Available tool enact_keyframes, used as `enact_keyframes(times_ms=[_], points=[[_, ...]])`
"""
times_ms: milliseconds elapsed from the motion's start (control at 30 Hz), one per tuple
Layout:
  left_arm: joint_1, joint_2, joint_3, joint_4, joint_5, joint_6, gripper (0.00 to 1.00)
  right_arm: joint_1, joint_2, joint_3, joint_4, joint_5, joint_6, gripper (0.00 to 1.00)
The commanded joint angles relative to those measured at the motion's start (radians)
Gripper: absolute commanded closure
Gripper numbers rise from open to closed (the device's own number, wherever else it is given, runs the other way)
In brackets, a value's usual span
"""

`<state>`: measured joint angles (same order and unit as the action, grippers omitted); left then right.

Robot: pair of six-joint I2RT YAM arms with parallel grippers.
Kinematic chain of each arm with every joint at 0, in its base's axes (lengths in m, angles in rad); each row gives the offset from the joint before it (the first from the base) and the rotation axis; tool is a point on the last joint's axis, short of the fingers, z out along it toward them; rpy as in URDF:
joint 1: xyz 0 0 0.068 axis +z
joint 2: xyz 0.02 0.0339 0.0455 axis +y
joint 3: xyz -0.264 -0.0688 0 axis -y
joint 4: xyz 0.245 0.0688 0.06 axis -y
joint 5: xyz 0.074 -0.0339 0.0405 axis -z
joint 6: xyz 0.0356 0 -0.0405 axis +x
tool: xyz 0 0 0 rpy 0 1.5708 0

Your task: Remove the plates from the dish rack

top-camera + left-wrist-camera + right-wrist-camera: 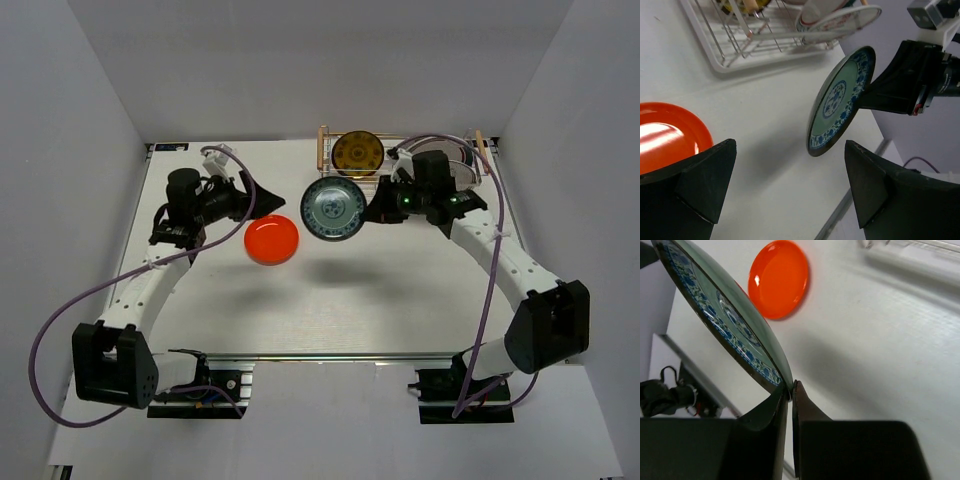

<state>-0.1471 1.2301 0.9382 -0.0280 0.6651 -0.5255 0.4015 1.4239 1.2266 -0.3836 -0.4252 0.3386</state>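
Observation:
My right gripper [372, 209] is shut on the rim of a pale green plate with a blue pattern [332, 208], holding it tilted above the table, in front of the dish rack [325, 152]. The same plate [840, 100] shows in the left wrist view and the plate [720, 315] fills the upper left of the right wrist view, pinched between the fingers [805, 410]. An orange-red plate [271, 240] lies flat on the table. My left gripper [268, 203] is open and empty high above it. A yellow patterned plate [357, 152] and a white plate [458, 165] stand in the rack.
The rack sits at the table's back edge, against the rear wall. Grey walls close in the table on both sides. A purple cable [60, 320] loops off the left arm near the front left corner.

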Motion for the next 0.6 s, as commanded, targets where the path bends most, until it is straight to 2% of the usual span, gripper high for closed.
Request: enact_keyframes(times_ms=[0,167,233,267,300,333,400,433,467,500,567], points=[[-0.041,0.029,-0.022,0.082,0.105,-0.004,0.02,0.037,-0.008,0.004,0.123,-0.09,0.086,1.0],[-0.084,0.066,-0.038,0.051,0.094,0.027,0.05,0.069,0.038,0.013,0.124,-0.142,0.109,1.0],[-0.094,0.071,-0.038,0.045,0.076,0.03,0.2,0.072,0.055,0.02,0.117,-0.135,0.112,1.0],[-0.094,0.075,-0.038,0.036,0.07,0.033,0.35,0.074,0.062,0.022,0.106,-0.126,0.112,1.0],[-0.103,0.071,-0.036,0.036,0.065,0.035,0.35,0.073,0.063,0.024,0.106,-0.124,0.112,1.0],[-0.103,0.071,-0.036,0.034,0.059,0.035,0.5,0.076,0.064,0.025,0.106,-0.122,0.114,1.0],[-0.103,0.063,-0.039,0.043,0.048,0.035,0.65,0.076,0.069,0.028,0.106,-0.126,0.112,1.0],[-0.103,0.06,-0.041,0.043,0.047,0.033,0.85,0.073,0.073,0.031,0.098,-0.129,0.109,1.0],[-0.103,0.063,-0.038,0.042,0.042,0.03,0.94,0.074,0.079,0.039,0.094,-0.127,0.108,1.0],[-0.112,0.065,-0.035,0.036,0.039,0.03,1.0,0.073,0.082,0.043,0.089,-0.119,0.103,1.0],[-0.112,0.063,-0.032,0.034,0.03,0.032,1.0,0.073,0.084,0.051,0.077,-0.106,0.097,1.0]])
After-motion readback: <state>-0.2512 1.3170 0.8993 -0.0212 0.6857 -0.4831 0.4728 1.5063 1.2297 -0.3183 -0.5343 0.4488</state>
